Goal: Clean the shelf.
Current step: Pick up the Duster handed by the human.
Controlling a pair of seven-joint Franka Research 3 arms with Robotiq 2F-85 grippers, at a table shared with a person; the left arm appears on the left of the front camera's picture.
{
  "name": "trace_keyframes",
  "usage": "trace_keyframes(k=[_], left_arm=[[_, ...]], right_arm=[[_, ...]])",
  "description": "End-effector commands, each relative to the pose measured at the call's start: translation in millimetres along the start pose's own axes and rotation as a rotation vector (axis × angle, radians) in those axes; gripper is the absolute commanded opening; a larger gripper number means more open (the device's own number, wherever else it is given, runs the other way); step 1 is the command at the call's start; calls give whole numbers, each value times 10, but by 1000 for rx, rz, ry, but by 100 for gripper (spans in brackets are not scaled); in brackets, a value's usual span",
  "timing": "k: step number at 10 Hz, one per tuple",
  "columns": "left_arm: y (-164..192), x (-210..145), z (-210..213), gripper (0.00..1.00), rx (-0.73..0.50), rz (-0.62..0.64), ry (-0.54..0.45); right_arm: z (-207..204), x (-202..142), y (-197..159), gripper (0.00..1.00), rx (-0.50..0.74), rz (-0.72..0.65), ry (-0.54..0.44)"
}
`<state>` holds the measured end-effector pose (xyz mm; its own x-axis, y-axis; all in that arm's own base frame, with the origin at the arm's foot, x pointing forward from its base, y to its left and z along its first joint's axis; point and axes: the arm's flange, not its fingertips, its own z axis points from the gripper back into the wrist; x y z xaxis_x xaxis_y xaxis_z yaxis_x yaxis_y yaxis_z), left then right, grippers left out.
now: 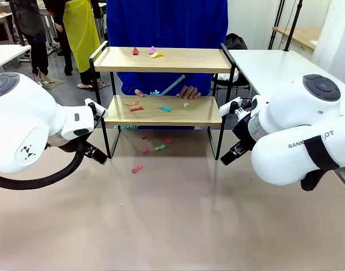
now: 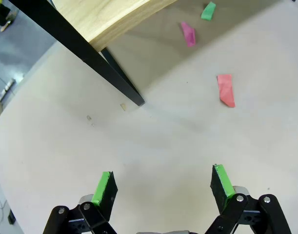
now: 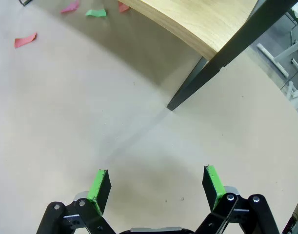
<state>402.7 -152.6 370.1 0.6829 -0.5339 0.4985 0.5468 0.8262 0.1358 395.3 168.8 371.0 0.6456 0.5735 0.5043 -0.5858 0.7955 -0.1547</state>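
The shelf [image 1: 189,60] stands mid-table, with coloured paper scraps [image 1: 152,52] on its top board and more scraps [image 1: 165,108] on the lower board. A person's hand [image 1: 189,92] rests on the lower board holding a blue-handled brush [image 1: 172,86]. My left gripper [image 1: 96,152] hangs low by the shelf's left front leg. In the left wrist view, the left gripper [image 2: 163,178] is open over bare table near that leg [image 2: 122,83]. My right gripper [image 1: 231,155] is by the right front leg. It [image 3: 156,178] is also open and holds nothing.
Loose scraps lie on the table under and in front of the shelf: a red one [image 1: 137,169], a pink one [image 1: 144,150] and a green one [image 1: 160,147]. A white table [image 1: 274,65] stands at the right. The person in blue stands right behind the shelf.
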Motion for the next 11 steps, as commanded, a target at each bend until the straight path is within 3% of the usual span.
trace_keyframes(k=[1, 4, 7, 11], left_arm=[[93, 73, 183, 100, -42, -23, -5], [509, 248, 756, 100, -147, -79, -63], [1171, 190, 996, 100, -327, -129, -153], [1848, -118, 812, 100, -612, -444, -356]], right_arm=[[186, 131, -82, 100, -3, -13, -33], [769, 291, -451, 100, 48, -32, -126], [1028, 133, -1007, 100, 127, 7, -196], [867, -254, -1924, 100, 338, 110, -326]])
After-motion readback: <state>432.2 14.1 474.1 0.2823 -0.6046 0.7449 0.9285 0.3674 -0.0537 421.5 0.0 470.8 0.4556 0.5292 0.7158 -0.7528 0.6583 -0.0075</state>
